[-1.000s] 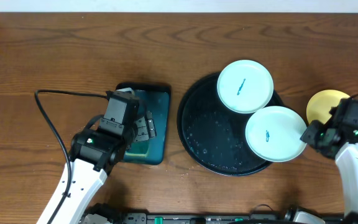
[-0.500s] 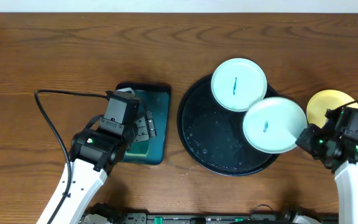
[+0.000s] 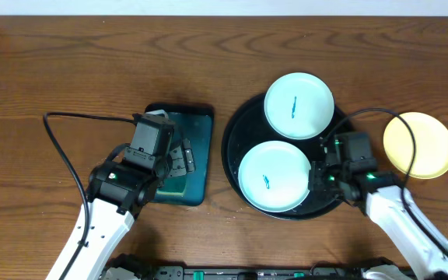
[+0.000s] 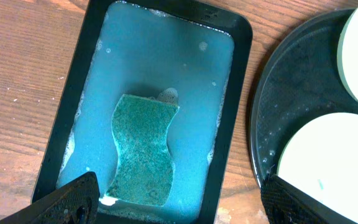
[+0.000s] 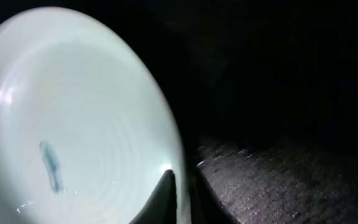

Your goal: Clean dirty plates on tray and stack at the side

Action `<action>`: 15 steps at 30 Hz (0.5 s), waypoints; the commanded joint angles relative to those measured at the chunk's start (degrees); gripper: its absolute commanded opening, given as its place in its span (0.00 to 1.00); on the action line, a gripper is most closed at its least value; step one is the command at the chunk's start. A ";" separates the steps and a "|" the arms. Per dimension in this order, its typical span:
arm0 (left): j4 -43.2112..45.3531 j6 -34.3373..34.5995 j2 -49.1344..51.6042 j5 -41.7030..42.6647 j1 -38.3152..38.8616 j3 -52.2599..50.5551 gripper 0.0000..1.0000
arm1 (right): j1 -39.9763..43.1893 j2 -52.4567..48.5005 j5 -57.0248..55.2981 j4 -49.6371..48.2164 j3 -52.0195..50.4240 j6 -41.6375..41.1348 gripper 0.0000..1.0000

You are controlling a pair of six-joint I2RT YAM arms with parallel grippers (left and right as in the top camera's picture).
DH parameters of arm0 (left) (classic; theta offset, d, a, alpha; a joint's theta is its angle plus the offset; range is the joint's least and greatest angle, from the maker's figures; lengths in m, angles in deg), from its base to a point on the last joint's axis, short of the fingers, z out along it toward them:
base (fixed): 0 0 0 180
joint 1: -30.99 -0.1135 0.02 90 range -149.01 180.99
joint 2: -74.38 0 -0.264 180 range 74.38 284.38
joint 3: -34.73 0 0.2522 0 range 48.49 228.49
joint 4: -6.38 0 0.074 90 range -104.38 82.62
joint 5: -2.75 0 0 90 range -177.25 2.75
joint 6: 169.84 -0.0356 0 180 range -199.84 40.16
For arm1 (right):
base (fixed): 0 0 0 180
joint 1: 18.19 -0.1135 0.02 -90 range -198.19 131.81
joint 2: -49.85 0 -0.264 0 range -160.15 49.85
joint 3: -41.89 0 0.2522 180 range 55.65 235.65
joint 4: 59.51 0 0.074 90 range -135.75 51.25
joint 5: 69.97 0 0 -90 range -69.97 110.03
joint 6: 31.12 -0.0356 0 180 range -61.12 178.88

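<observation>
right gripper (image 3: 316, 177) clamped on right rim of lower mint plate (image 3: 274, 176) inside black tray (image 3: 236, 137); second mint plate (image 3: 299, 106) at tray's top, yellow plate (image 3: 419, 145) far right; left gripper (image 3: 179, 159) jaws wide over sponge tray (image 3: 201, 128)

Both arms are smooth white shells running into blocky black joints. The left arm (image 3: 99, 225) trails a thin black cable (image 3: 47, 118). The right arm (image 3: 407, 225) shows small green lights (image 3: 323, 176). The fingers (image 4: 73, 198) are black wedges.
</observation>
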State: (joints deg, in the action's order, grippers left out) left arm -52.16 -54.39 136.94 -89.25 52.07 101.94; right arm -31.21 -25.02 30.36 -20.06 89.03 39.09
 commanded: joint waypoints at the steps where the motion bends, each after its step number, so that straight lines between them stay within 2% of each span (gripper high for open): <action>1: -0.15 -0.35 0.02 -0.33 -0.28 1.03 0.84 | -1.29 -0.85 -7.30 -0.96 1.53 -7.19 0.26; 4: -0.15 -0.35 0.02 -0.33 -0.28 1.03 0.84 | -1.18 0.76 -7.76 1.73 6.23 -5.22 0.32; 8: -0.17 0.35 0.02 2.05 -0.28 1.03 0.84 | -1.33 3.45 -6.82 7.96 16.17 6.56 0.35; 10: -2.64 0.31 0.02 4.76 -0.28 1.03 0.84 | -1.33 4.09 -6.84 11.34 19.19 7.26 0.36; 12: -2.27 1.55 0.48 3.69 -0.28 0.07 0.84 | -1.33 4.31 -6.75 13.55 20.31 7.23 0.36; 15: -3.43 7.48 2.91 -3.72 -0.28 -2.64 0.84 | -1.33 4.37 -5.49 15.32 20.28 7.21 0.36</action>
State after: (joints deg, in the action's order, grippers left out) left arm -54.76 -52.57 137.42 -87.18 52.07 101.75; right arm -32.04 -20.49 24.20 -5.70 109.14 44.36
